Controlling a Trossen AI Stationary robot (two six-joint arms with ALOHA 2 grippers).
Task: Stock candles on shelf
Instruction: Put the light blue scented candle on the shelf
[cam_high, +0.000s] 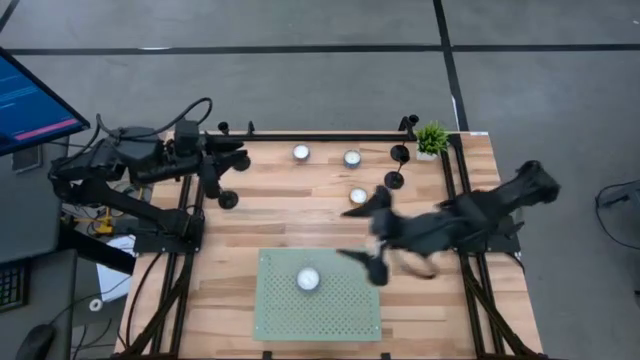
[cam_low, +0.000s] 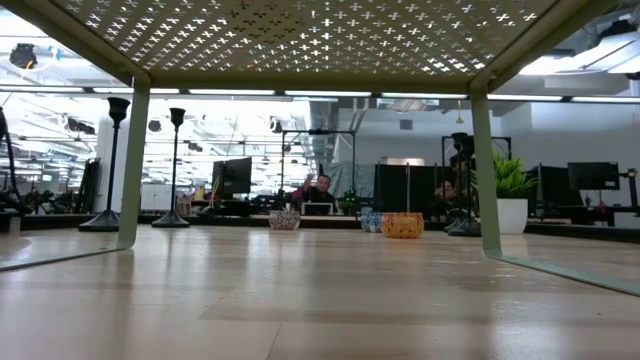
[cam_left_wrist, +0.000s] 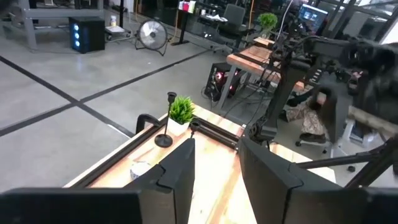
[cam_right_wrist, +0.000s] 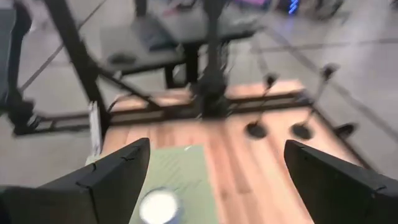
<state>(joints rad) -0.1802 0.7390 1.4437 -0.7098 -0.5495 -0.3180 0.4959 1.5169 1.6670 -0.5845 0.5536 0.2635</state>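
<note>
Past the far right corner of the shelf (cam_high: 350, 320), on the bare surface (cam_high: 290, 225): the nearest loose candle (cam_high: 358, 195). Two more candles (cam_high: 301, 152) (cam_high: 352, 158) farther from the shelf, side by side along the far edge. One candle (cam_high: 308, 280) already on the shelf, near its middle.

Right tool (cam_high: 372, 235) just off the shelf's right far corner, up in the air, fingers spread wide, nothing between them. Seen in the right wrist view too: tool (cam_right_wrist: 214, 186) gaping, with the stocked candle (cam_right_wrist: 160, 205) and the green shelf (cam_right_wrist: 186, 163) low in front of it.

Left tool (cam_high: 242, 153) well away from the shelf, at the far left of the surface, pointing along the far edge toward the two far candles. Fingers (cam_left_wrist: 180, 177) apart by a small gap, holding nothing.

What matters for the coming move: nearest loose candle just beside the right tool, on the side away from the shelf. Much closer to the right tool than to the left one. Round, so no long side to line up with; any turn of the fingers fine. Probably a short reach away from the shelf, then straight down over the candle. Far left candle likely easier for the left tool.
</note>
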